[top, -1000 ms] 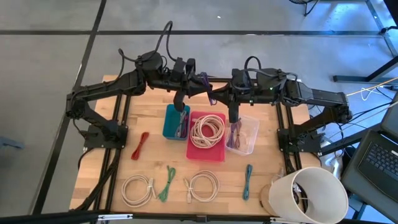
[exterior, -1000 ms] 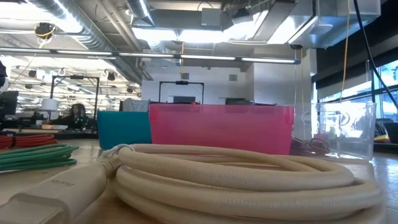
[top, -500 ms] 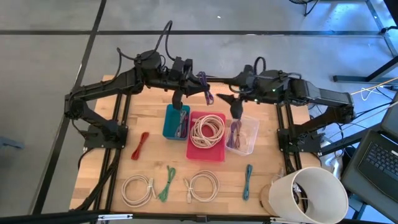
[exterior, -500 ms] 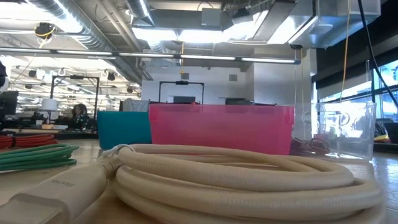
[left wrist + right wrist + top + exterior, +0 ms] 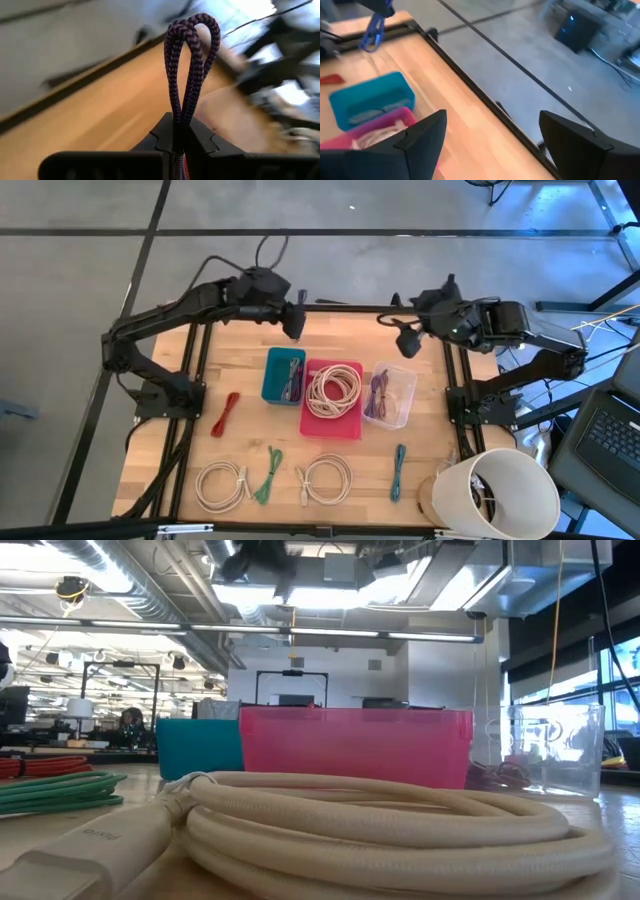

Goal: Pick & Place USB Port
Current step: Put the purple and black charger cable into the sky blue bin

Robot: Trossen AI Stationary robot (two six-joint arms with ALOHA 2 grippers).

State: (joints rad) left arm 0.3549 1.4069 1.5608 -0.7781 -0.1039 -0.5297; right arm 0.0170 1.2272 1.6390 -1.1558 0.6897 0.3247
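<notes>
The wooden desk [image 5: 235, 450] carries three bins in a row near its middle: a teal bin [image 5: 284, 376] on the left, a pink bin [image 5: 333, 398] touching it, and a clear bin [image 5: 391, 395] just to the right. A red cable [image 5: 226, 413] lies left of the teal bin. Along the near edge lie a white coiled cable [image 5: 221, 484], a green cable [image 5: 269, 473], a second white coil [image 5: 325, 478] and a teal cable [image 5: 398, 472]. A white bucket [image 5: 495, 494] sits at the near right corner.

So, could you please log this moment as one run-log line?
left claw: shut on purple cable, raised | right claw: open, empty | clear bin: purple cables inside
</notes>
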